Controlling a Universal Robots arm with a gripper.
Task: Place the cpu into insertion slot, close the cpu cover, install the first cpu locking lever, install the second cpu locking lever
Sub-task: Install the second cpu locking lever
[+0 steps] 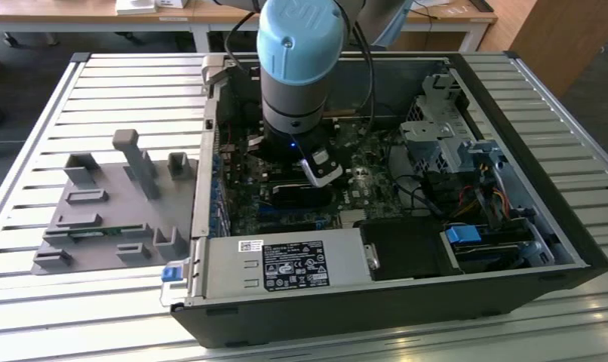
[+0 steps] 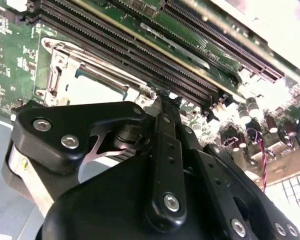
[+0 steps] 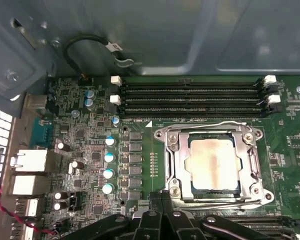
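Observation:
The cpu (image 3: 214, 167), a silvery square chip, lies flat in its socket on the green motherboard. The cpu cover (image 3: 176, 159), a thin metal frame, lies down around it with the chip showing through its opening. One wire locking lever (image 3: 205, 123) runs along the socket's side by the memory slots, and another wire lever (image 3: 220, 204) runs along the opposite side. My gripper (image 3: 161, 199) is shut, its black fingertips together just off the socket's corner, near that second lever's end. In the second wrist view the gripper (image 2: 167, 99) hangs low over the board beside the cover (image 2: 60, 65).
The arm (image 1: 299, 75) reaches down into an open computer case (image 1: 385, 302) on a slatted table. Long memory slots (image 3: 190, 97) and upright capacitors (image 3: 109, 165) flank the socket. A power supply (image 1: 284, 264), drive cage (image 1: 445, 136) and cables crowd the case. A grey fixture plate (image 1: 113, 204) lies outside it.

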